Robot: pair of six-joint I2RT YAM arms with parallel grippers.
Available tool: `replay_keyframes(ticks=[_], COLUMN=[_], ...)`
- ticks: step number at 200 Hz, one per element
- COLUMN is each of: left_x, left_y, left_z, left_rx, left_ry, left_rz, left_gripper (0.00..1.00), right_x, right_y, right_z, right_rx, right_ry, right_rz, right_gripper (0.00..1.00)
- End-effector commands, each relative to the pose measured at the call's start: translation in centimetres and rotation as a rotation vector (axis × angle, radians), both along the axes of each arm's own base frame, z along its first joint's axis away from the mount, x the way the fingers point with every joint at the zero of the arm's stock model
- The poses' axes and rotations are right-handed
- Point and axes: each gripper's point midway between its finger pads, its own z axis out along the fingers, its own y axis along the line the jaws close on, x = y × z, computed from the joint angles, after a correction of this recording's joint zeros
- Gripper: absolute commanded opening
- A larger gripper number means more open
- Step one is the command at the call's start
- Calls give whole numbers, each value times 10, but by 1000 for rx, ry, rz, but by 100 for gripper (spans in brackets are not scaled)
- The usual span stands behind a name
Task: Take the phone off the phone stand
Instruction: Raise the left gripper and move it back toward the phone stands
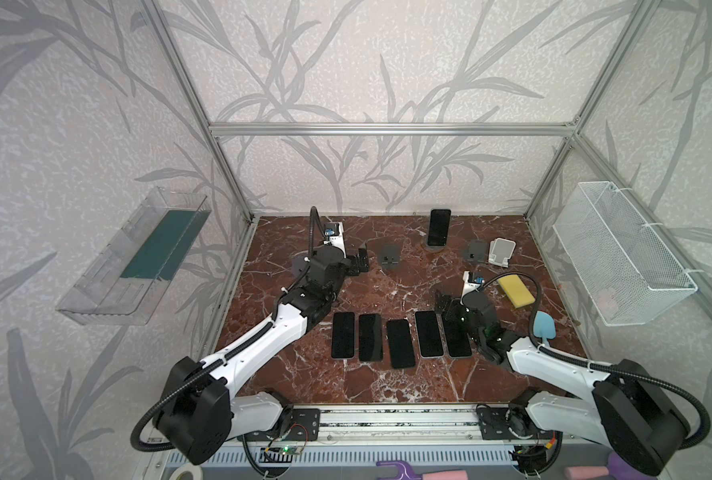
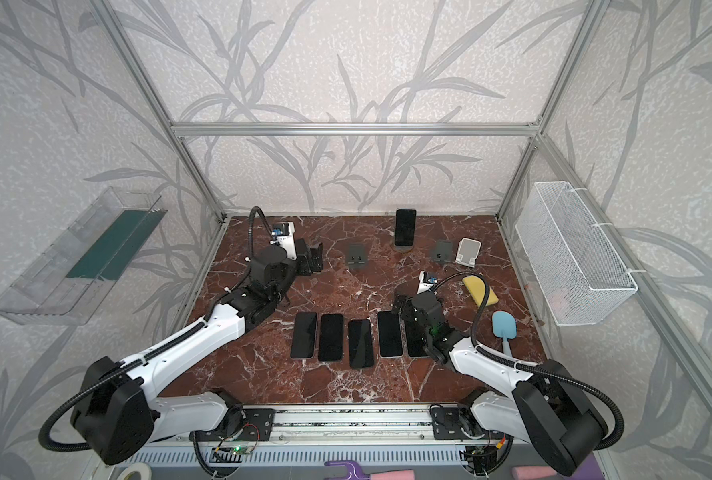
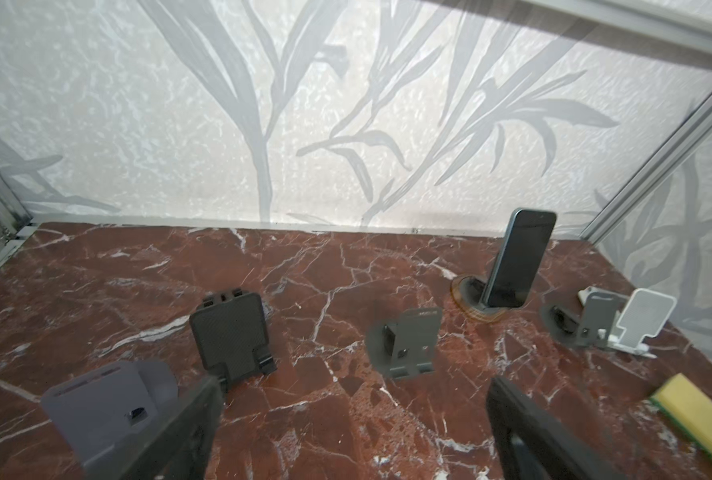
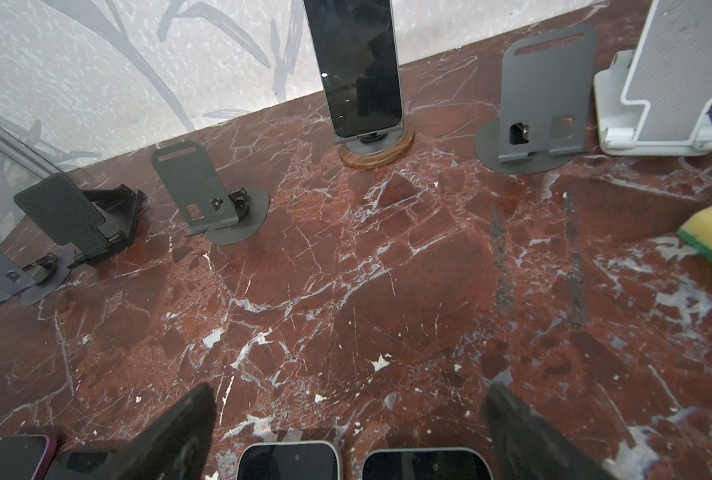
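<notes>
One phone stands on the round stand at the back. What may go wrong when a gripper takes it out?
The phone stands upright on a round stand; an angled pull might tip or drag it.
Empty grey stands flank it; the wide-open right gripper might knock one.
A flat phone lies under that arm; a low move might scrape it.

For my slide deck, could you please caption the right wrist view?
Open right tool faces a phone upright on its round stand, among empty stands.

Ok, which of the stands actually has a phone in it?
The round wood-rimmed stand at the back, holding the upright phone. The other stands are empty; the five other phones lie flat in a front row.
</notes>
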Motion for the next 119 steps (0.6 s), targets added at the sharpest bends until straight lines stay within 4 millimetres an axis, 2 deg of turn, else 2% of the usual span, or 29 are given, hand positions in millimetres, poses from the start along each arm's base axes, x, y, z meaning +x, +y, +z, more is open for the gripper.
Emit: replay_keyframes(ticks=[1,33,70,119], left_x=[2,-2,-3,-4], left_y=[4,12,17,-10], left_z=[27,32,20,7], left_rx=[-28,-66,-70,-94], left_ry=[-88,-87,-24,77], left_rz=[17,52,88,-36], left_gripper=[99,100,99,99], right_x=[4,5,4,5], right_y=[1,7,5,6], right_z=[1,-3,-4,-6], right_rx=[-4,15,29,30], right_ry=[-17,6,9,15], right_rz=[-4,10,-2,1], right_gripper=[100,100,100,99])
